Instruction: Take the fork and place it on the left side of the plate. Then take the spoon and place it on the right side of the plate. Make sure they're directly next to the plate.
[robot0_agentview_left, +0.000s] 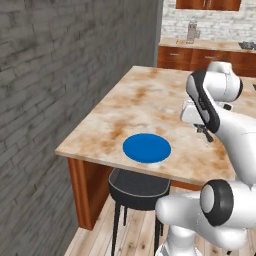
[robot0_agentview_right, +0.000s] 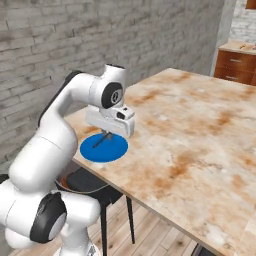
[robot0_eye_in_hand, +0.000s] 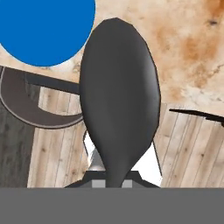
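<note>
Spoon (robot0_eye_in_hand: 117, 100) placement depends on one relation: the plate (robot0_agentview_left: 147, 148) lies to the left of the jaws, and the spoon must end directly at its right side. Starting from the left in the left base view, the round blue plate rests near the front edge of the table (robot0_agentview_left: 150, 90), and nothing lies on it that I can see. Under that edge stands a dark stool (robot0_agentview_left: 139, 187). To the right of the plate, and apart from it, the gripper (robot0_agentview_left: 204, 131) hangs above the table top, clenched on the dark spoon. In the hand view the spoon's long axis runs straight out from between the fingertips, with the wide bowl at the far end, and the plate sits at the upper left of it. I judge the next move to be a short shift left and a lowering, with the handle parallel to the plate's side.
</note>
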